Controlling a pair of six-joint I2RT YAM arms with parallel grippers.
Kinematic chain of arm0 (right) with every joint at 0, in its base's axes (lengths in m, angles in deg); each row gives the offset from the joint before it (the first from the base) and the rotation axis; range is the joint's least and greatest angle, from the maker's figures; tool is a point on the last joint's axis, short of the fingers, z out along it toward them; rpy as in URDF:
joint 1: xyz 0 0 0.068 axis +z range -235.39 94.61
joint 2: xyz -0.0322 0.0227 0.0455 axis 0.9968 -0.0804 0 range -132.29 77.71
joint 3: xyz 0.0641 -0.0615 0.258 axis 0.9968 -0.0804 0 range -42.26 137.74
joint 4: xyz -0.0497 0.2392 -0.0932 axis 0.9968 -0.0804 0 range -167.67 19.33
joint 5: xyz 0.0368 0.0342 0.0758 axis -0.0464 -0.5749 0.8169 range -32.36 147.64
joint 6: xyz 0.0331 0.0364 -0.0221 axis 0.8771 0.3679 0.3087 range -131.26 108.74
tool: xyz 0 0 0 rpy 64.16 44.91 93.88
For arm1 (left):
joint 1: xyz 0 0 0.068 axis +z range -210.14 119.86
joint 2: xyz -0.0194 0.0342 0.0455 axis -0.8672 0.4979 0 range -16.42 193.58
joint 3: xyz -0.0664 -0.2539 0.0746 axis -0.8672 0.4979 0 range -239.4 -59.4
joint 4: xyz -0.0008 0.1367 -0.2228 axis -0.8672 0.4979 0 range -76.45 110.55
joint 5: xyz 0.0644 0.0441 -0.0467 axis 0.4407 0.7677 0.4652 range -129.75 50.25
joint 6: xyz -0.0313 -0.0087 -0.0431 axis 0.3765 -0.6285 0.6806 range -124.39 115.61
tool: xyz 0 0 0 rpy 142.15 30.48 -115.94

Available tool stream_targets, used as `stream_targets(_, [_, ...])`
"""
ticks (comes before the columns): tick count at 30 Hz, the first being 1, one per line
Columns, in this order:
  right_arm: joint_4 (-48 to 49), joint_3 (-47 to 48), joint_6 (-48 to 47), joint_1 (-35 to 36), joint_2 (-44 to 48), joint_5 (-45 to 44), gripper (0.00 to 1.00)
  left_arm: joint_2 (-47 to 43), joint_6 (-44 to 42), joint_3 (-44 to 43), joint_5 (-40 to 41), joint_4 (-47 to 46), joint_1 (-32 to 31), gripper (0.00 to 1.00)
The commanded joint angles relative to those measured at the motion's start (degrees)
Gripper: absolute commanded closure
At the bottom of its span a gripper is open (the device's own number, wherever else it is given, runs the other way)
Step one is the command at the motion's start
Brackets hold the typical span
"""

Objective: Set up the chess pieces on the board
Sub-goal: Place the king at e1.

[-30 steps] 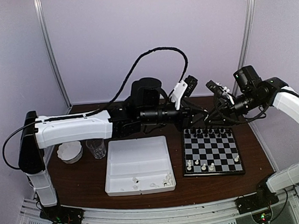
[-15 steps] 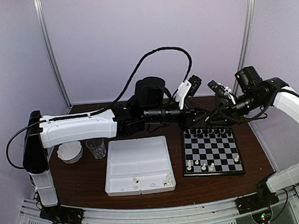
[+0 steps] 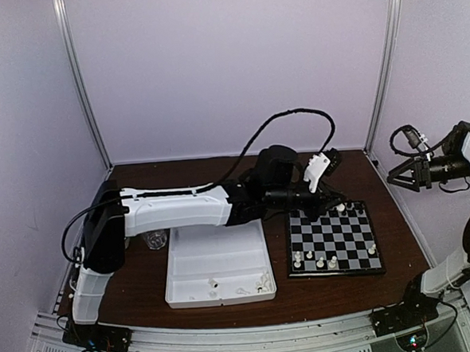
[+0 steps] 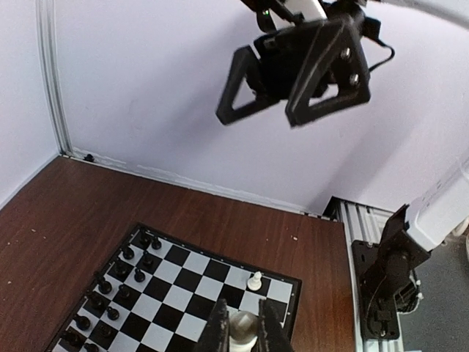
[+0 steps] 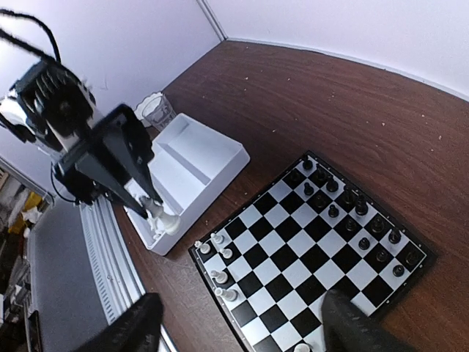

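Top external view: the left arm is stretching across the surface (image 3: 131,298) from its base, and the left hand (image 3: 333,201) is hovering over the board (image 3: 337,273). Seen from the left wrist, its two fingers (image 4: 220,331) are pressing close together on a white piece (image 4: 242,328), gripping it by the sides and holding it upright above the checks. From the right wrist the same piece is showing at the fingertips, up in the air and touching nothing below.

The right hand (image 3: 400,175) is hanging high up by the right edge of the surface, well apart from the board. Its jaws are standing wide and holding nothing.

The board is lying flat toward the right side of the surface, just beside the tray (image 3: 219,299), which is sitting to its left. Black pieces (image 5: 350,213) are standing in two rows along the board's far edge. White pieces (image 3: 320,260) are standing along its near edge, a small group bunching toward the near left corner and one standing alone toward the near right corner. I cannot tell what kind each one is.

Loose pieces (image 3: 262,282), all white, are lying in the tray's near compartment, most toward its right corner. A glass (image 5: 155,111) is standing just beside the tray's far left corner, half hidden behind the left arm from above.
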Motion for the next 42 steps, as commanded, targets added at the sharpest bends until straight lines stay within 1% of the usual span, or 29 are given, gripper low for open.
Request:
stream_targets(1, [-14.71, -1.96, -12.53, -6.73, -4.27, 7.48, 0.01, 6.04, -3.84, -6.04, -0.41, 1.36, -2.83, 1.00])
stream_targets(3, [-14.63, -3.84, -13.44, -6.90, -3.80, 8.86, 0.00, 8.75, -4.62, -8.39, -0.44, 2.24, -3.71, 1.00])
stream_targets(5, [-10.90, -5.93, -10.78, -6.93, -2.29, 9.75, 0.01, 11.06, -5.09, -10.43, -0.59, 3.21, -4.36, 1.00])
stream_targets(6, [-6.43, -6.93, -6.23, -6.95, -1.26, 9.32, 0.01, 11.92, -5.10, -11.05, -0.47, 3.34, -4.73, 1.00])
stream_targets(7, [-0.08, -7.91, 3.65, -6.94, 0.39, 8.26, 0.01, 12.85, -5.04, -11.52, -0.36, 3.40, -5.01, 1.00])
stream_targets(9, [15.27, -12.12, 20.32, -6.94, 5.32, 2.78, 0.00, 14.20, -4.92, -12.51, 0.11, 3.96, -5.63, 1.00])
stream_targets(10, [22.10, -14.05, 27.15, -6.86, 8.62, -0.48, 0.01, 14.73, -4.92, -12.84, 0.61, 4.11, -5.89, 1.00])
stream_targets(11, [28.17, -15.84, 31.81, -6.85, 11.67, -3.97, 0.01, 15.14, -4.93, -13.05, 1.14, 4.10, -6.39, 1.00])
stream_targets(13, [35.61, -18.17, 37.37, -6.84, 16.96, -8.75, 0.00, 16.07, -4.70, -13.16, 2.49, 4.17, -6.91, 1.00])
stream_targets(15, [34.44, -17.82, 36.62, -6.85, 17.47, -8.67, 0.00, 16.82, -4.06, -13.17, 3.48, 4.07, -7.19, 1.00])
stream_targets(20, [33.19, -18.22, 35.93, -6.85, 15.05, -6.60, 0.00, 18.06, -2.75, -13.17, 6.34, 4.86, -7.29, 1.00])
stream_targets(23, [33.66, -18.35, 35.73, -6.85, 16.14, -6.36, 0.00, 19.54, -1.17, -14.10, 7.17, 5.73, -7.35, 1.00])
stream_targets(29, [33.89, -18.62, 35.60, -6.80, 16.21, -5.88, 0.00, 22.67, 0.67, -17.19, 7.18, 8.87, -7.32, 1.00])
stream_targets(42, [33.58, -18.71, 34.90, -6.85, 15.75, -4.78, 0.00, 22.96, 2.16, -16.25, 7.69, 9.82, -7.34, 1.00])
